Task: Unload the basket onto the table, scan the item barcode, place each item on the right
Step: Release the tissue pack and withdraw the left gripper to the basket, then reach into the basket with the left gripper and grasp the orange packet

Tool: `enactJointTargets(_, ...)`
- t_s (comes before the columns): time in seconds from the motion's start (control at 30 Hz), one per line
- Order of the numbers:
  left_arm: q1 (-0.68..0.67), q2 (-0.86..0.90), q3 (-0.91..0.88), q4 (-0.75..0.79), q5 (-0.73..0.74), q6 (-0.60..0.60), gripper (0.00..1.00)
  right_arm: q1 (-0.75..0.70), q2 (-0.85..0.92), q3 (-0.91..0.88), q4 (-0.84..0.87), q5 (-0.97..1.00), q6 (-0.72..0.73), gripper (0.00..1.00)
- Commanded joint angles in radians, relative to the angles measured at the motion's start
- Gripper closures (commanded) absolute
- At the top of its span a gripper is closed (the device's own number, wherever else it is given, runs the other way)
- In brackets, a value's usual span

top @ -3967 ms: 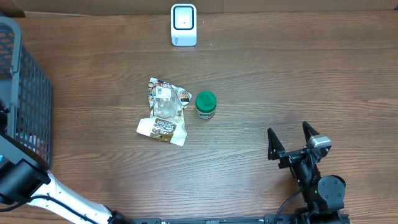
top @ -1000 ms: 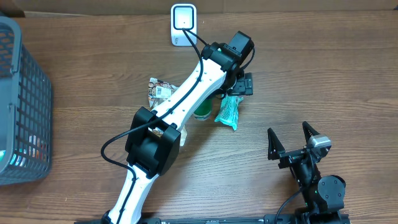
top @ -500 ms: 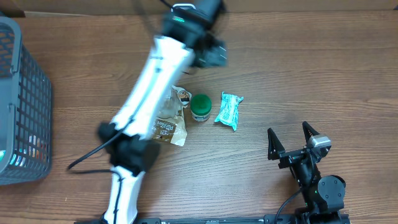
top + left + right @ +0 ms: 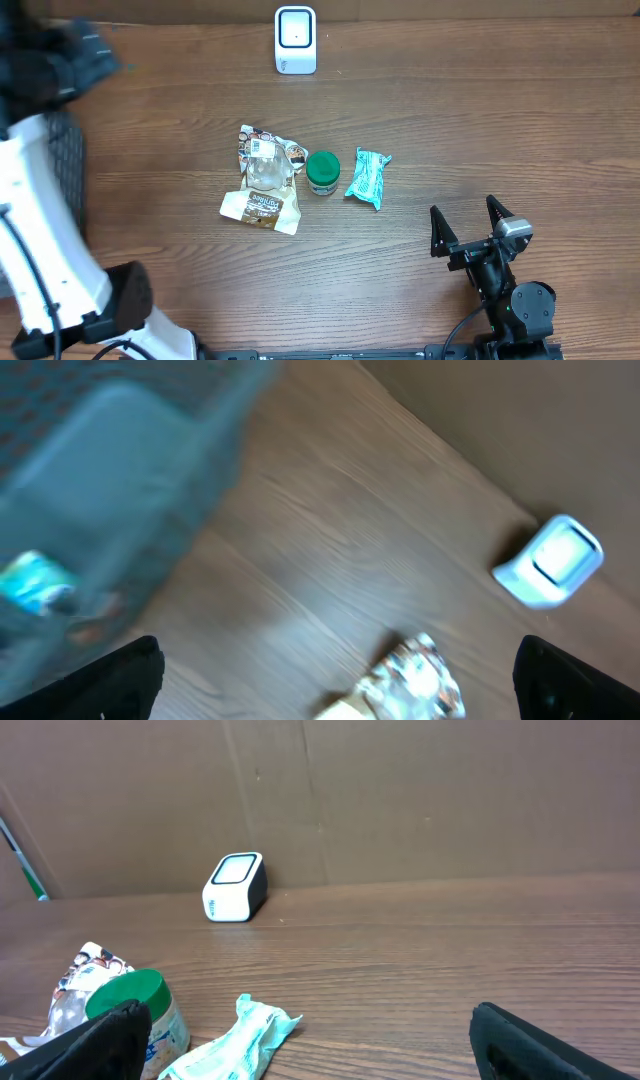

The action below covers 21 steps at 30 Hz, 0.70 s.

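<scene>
Nothing is at the barcode scanner (image 4: 295, 40) now: the snack bag (image 4: 262, 182), green-lidded jar (image 4: 323, 172) and teal packet (image 4: 368, 178) lie side by side in the middle of the worktop (image 4: 480, 110), and whether any has been scanned cannot be told. The left hand (image 4: 338, 655) hangs spread and empty over the wire basket (image 4: 120, 450), where a blurred teal item (image 4: 35, 582) waits, so more scanning likely remains. The right hand (image 4: 464, 212) rests released and empty, well apart from everything.

Left arm (image 4: 40, 230): white tubular links, large black joint housing (image 4: 125, 295); upper end blurred, apparently black | Right arm (image 4: 500, 275): all black, round joint (image 4: 530, 300) near base, small grey block (image 4: 513, 228) on top, thin black cable (image 4: 465, 322) curving beside base | Fingers (image 4: 441, 232): black, tapered to points, on both arms.
</scene>
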Motion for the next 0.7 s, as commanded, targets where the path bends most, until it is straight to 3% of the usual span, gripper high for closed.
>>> enactJointTargets(0.0,0.186,-0.023,-0.003,-0.005,0.154,0.099,0.00,0.004,-0.009,-0.011,0.005,-0.002,-0.003,0.00)
enactJointTargets(0.3,0.633,-0.031,-0.294,0.035,0.238,0.037,0.00,0.004,-0.009,-0.011,0.005,-0.002,-0.003,0.00)
enactJointTargets(0.43,0.714,-0.031,-0.446,0.106,0.250,0.056,0.00,0.004,-0.009,-0.011,0.005,-0.002,-0.003,0.00)
enactJointTargets(0.67,0.736,-0.027,-0.690,0.275,0.213,0.174,0.00,0.004,-0.009,-0.011,0.005,-0.002,-0.003,0.00)
